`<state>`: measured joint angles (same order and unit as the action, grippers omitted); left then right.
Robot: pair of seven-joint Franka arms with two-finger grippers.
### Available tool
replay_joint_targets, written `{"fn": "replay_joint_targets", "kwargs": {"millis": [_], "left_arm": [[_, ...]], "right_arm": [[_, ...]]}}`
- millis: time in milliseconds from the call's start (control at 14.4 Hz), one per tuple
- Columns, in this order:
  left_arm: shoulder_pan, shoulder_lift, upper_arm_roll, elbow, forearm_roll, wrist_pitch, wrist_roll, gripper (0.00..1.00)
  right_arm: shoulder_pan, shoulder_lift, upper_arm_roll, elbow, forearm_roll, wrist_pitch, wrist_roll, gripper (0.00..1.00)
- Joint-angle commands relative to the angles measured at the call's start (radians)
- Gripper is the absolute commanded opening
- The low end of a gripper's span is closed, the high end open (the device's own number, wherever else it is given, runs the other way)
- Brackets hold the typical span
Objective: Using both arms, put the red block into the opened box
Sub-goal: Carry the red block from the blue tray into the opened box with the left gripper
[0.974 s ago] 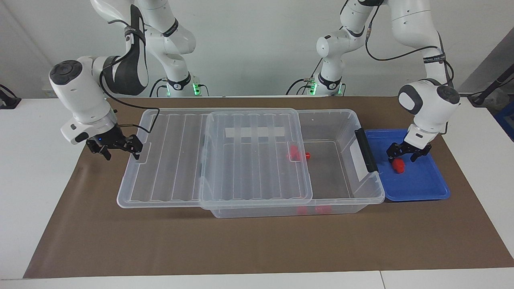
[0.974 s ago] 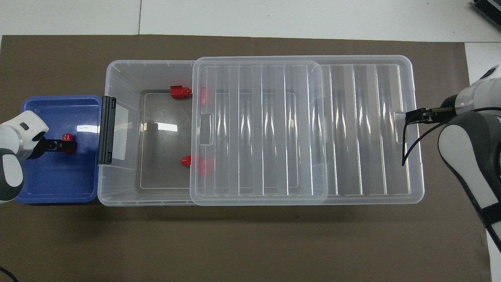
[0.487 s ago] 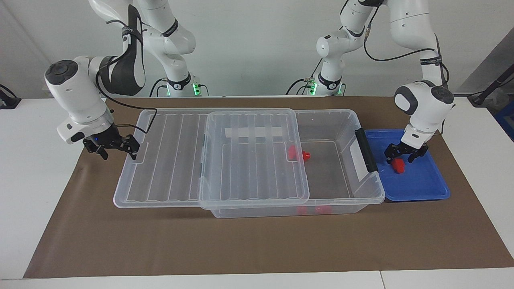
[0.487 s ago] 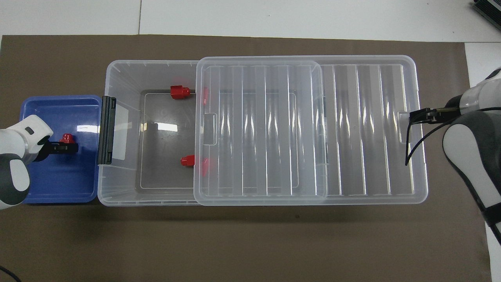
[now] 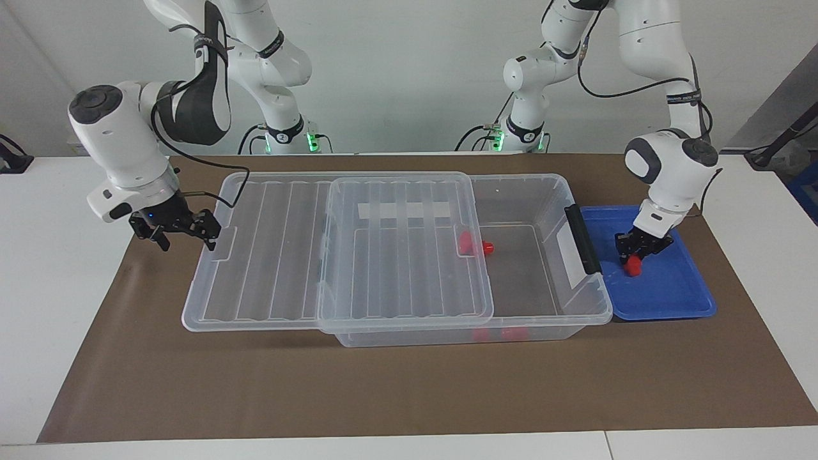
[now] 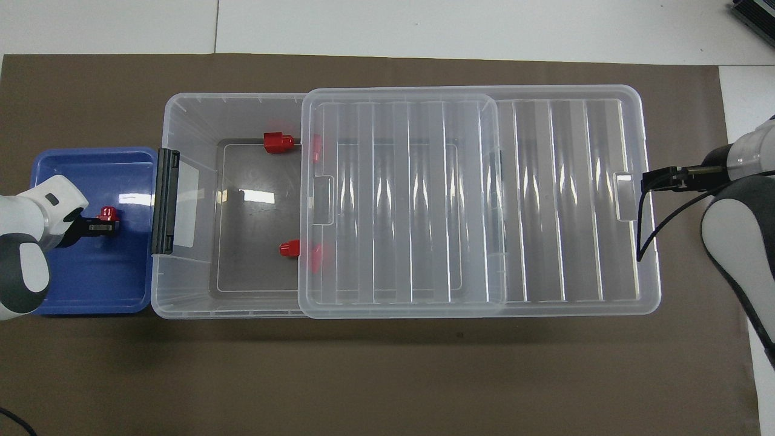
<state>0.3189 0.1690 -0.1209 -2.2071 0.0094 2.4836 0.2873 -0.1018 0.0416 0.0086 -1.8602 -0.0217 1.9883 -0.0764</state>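
red block (image 5: 632, 264) is pinched between the closed fingers of the left gripper (image 5: 636, 253), which is bent steeply down from its elbow into the blue tray (image 5: 677, 300), beside the box (image 5: 578, 300). the lid (image 5: 275, 255), slid partly off, is met at its end tab by the right gripper (image 5: 185, 233), held high with jaws spread wide. two more red blocks (image 6: 278, 142) are seen inside the box.

red block (image 5: 633, 265), blue tray (image 5: 677, 300), clear ribbed lid (image 5: 287, 255), brown mat (image 5: 383, 383)
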Motion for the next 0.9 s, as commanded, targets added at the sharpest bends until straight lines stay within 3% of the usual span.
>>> {"fn": "replay_joint_targets", "kwargs": {"millis": [0, 209, 348, 626, 835], "left_arm": [[-0.011, -0.016, 0.003, 0.146, -0.016, -0.226, 0.021, 0.00], [-0.044, -0.019, -0.006, 0.425, -0.051, -0.613, -0.057, 0.00], [-0.095, -0.022, -0.009, 0.529, -0.112, -0.730, -0.246, 0.00], [-0.318, -0.042, -0.010, 0.521, -0.120, -0.645, -0.687, 0.00], [-0.415, -0.062, -0.008, 0.425, -0.114, -0.492, -0.796, 0.00]], "right_arm": [[0.030, -0.071, 0.005, -0.011, -0.006, -0.066, 0.064, 1.00], [0.054, -0.118, 0.007, -0.010, -0.006, -0.124, 0.128, 1.00], [0.074, -0.123, 0.013, 0.031, -0.004, -0.161, 0.174, 1.00], [0.074, -0.104, 0.033, 0.189, -0.012, -0.325, 0.227, 1.00], [0.077, -0.075, 0.037, 0.277, -0.014, -0.404, 0.254, 0.99]]}}
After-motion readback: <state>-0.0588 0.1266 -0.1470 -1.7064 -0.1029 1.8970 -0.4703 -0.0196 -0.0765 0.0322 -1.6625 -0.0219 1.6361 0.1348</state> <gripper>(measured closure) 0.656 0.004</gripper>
